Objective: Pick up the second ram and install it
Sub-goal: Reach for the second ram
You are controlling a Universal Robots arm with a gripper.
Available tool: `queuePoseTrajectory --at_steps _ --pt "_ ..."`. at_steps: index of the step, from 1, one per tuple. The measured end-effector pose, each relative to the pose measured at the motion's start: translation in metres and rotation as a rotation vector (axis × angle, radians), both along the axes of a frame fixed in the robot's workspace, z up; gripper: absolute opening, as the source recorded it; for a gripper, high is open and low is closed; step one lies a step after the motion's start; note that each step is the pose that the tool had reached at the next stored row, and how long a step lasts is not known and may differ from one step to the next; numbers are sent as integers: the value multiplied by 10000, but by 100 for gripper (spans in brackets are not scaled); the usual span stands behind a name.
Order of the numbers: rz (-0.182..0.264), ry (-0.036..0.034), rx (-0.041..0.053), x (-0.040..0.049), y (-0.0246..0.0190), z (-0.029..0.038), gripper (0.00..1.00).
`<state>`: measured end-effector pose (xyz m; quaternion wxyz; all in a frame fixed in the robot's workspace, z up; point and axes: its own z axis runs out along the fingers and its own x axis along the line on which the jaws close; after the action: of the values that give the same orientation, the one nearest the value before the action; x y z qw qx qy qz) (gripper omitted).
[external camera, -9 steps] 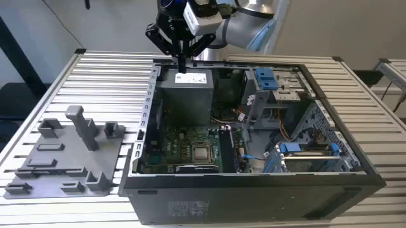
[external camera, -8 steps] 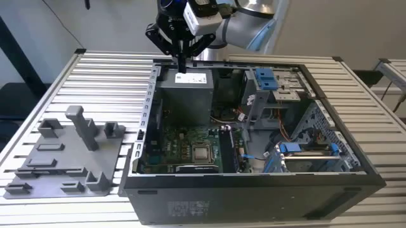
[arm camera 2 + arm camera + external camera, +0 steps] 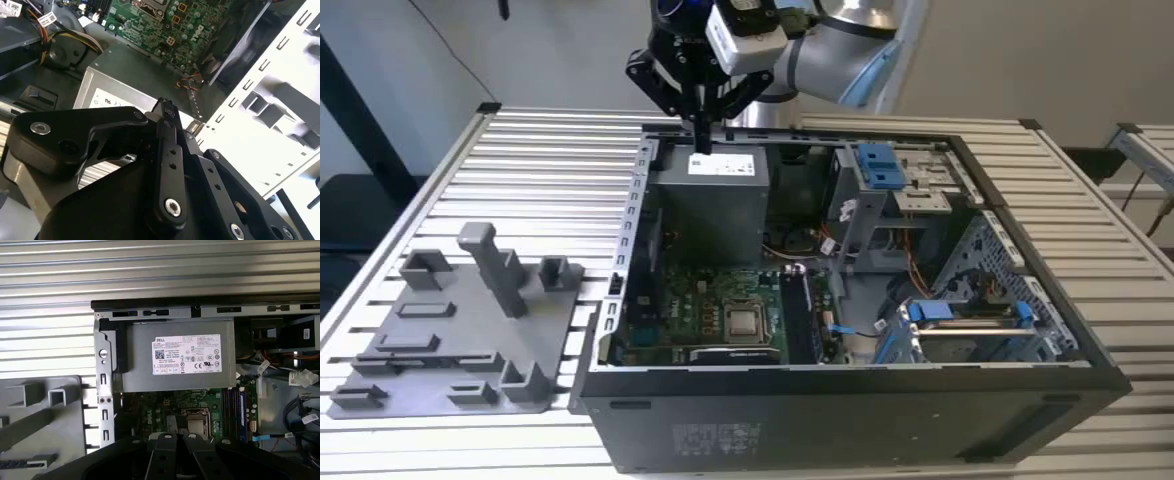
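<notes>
Nearest in the exterior view is the dark front wall of the open case, which lies on a slatted table. Just beside the case, on the exterior view's left, sits the grey holder with its upright post.

Inside the case the green board lies flat with the CPU near its middle. Just beside the CPU, toward the exterior view's right, dark narrow sticks stand on edge in the slots. The second ram looks to be seated there, though I cannot tell which stick it is. The first wrist view shows the same row of sticks next to the CPU socket. Further to the exterior view's right stands a drive cage with blue clips.

Beyond the board, at the far end of the case, is the grey PSU, its white label facing up. The gripper hangs over the PSU, pointing down, well apart from the ram slots. In the second wrist view its fingers are drawn together at the tip, above the PSU's edge.
</notes>
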<state>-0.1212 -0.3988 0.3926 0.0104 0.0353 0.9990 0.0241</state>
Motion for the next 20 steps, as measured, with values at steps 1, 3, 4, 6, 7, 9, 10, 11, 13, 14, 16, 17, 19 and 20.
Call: queuePoseTrajectory --at_steps 1,3,4,6,7,9,10,11,13,14,16,17,19,20 --pt "0 0 -1 -2 0 0 11" --pt "-2 0 -1 -7 0 1 11" --pt "-2 0 -1 -12 0 1 11" --pt "-1 1 -2 -36 0 1 11" --pt "0 0 -1 -52 0 0 11" --pt "-1 0 -1 -81 0 0 11" --pt "-1 1 -1 -98 0 0 11" --pt "-1 0 -1 -120 0 0 11" --pt "-1 3 0 -151 0 0 11" --pt "-1 3 0 -169 0 0 11" --pt "0 4 -1 -212 0 0 11" --pt "0 5 0 -230 0 0 11" --pt "-1 5 0 -262 0 0 11" --pt "-1 6 -1 -276 0 0 11"
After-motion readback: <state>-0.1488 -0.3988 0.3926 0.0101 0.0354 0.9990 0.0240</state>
